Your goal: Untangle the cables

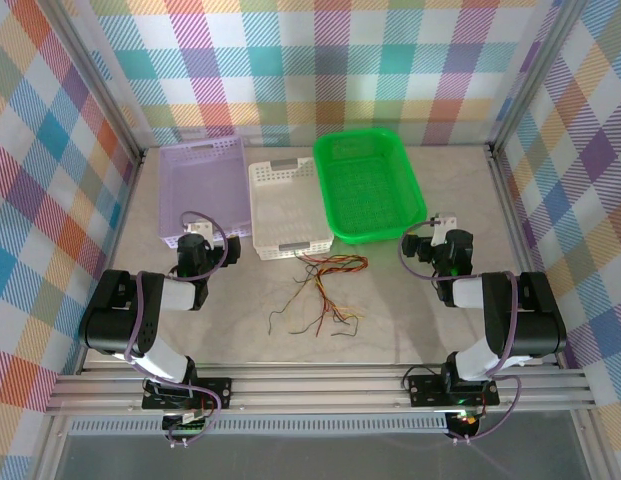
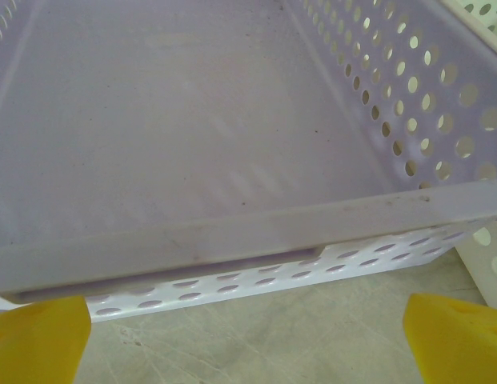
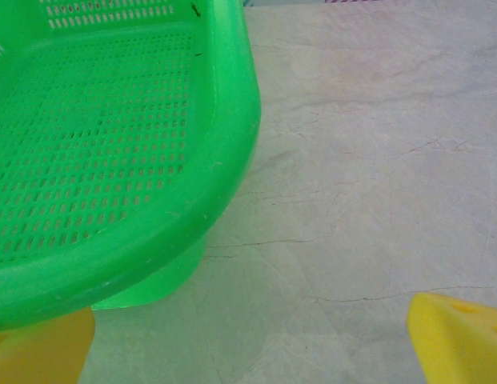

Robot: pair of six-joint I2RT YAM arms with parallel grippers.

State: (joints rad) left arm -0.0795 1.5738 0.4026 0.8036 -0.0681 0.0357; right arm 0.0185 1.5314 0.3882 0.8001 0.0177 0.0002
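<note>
The cables [image 1: 320,290] are a loose tangle of thin red, yellow and black wires on the table, just in front of the white basket [image 1: 282,210]. My left gripper [image 1: 195,240] rests at the near end of the lilac basket [image 1: 200,190], well left of the tangle. Its yellow fingertips [image 2: 40,340] stand wide apart with bare table between them, so it is open. My right gripper [image 1: 445,235] sits by the near right corner of the green basket [image 1: 370,185], right of the cables. It is open too, yellow fingertips [image 3: 460,336] spread over bare table.
Three baskets line the back of the table: lilac [image 2: 232,120], white, green [image 3: 112,144]. Aluminium frame rails and checked cloth walls close in the sides and back. Bare marble-patterned table lies between the two arms around the tangle.
</note>
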